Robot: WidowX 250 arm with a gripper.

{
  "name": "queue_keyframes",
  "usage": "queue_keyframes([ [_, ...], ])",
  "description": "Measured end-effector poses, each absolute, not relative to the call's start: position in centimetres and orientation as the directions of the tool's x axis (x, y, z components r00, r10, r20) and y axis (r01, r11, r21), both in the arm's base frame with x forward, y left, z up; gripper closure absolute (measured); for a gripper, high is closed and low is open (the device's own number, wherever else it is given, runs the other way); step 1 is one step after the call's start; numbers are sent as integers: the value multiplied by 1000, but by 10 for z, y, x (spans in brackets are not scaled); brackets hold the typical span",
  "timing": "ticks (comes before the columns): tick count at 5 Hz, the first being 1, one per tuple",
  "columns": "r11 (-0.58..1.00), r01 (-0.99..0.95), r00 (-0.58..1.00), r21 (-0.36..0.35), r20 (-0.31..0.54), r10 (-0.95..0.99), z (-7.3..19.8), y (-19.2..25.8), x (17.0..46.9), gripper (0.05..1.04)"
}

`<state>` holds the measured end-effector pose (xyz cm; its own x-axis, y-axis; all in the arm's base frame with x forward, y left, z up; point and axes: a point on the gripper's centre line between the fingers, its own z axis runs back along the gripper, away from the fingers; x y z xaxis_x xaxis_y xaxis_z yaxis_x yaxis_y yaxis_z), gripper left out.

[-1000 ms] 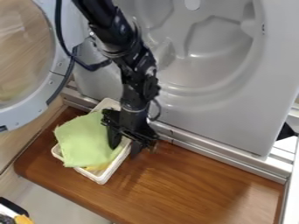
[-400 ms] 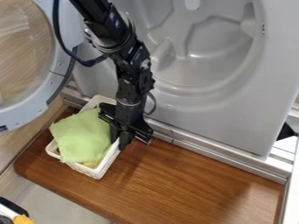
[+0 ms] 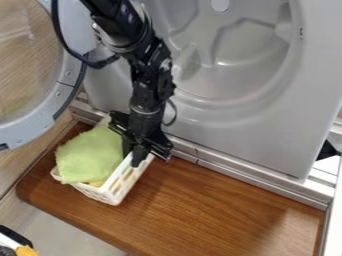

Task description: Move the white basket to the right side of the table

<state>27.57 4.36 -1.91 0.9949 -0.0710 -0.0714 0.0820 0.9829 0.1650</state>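
The white basket (image 3: 115, 194) was at the left end of the wooden table (image 3: 207, 205), as the camera saw it, with its right-hand side tipped up. The gripper (image 3: 133, 154) was narrowed on that side's rim, one finger inside the basket and the other outside. Compared with the first frame, the gripper had moved a little to the left and up in the view, and the basket had gone from lying nearly level to leaning, so that the slots of its outer wall now showed. The green cloth (image 3: 88, 155) had shifted slightly left along with it. That cloth covered most of the basket's opening and hung over its left rim, with something yellow (image 3: 97, 183) peeping out beneath. A metal rail (image 3: 257, 182) ran along the table's back edge, just beside the gripper, and behind it rose a large grey panel (image 3: 267, 120) with a moulded hollow, bounding the work on that side. A round door (image 3: 65, 100) stood to the left, near the basket, and a black cable (image 3: 59, 37) looped past it to the arm (image 3: 148, 80). An orange thing (image 3: 27, 251) sat in the lower left corner.
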Motion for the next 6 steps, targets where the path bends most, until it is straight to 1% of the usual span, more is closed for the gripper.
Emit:
queue_keyframes([
  [1,974,128,988,185,-114,-108,-5,13,271,983],
  [2,971,150,983,184,-136,-126,8,-23,277,983],
  [3,972,158,980,177,-152,-131,15,-73,279,983],
  [4,979,87,980,187,-193,-50,7,-116,281,983],
  [5,977,-5,981,214,-188,46,-3,-148,274,983],
  [6,965,-72,972,251,-198,124,-20,-163,274,983],
])
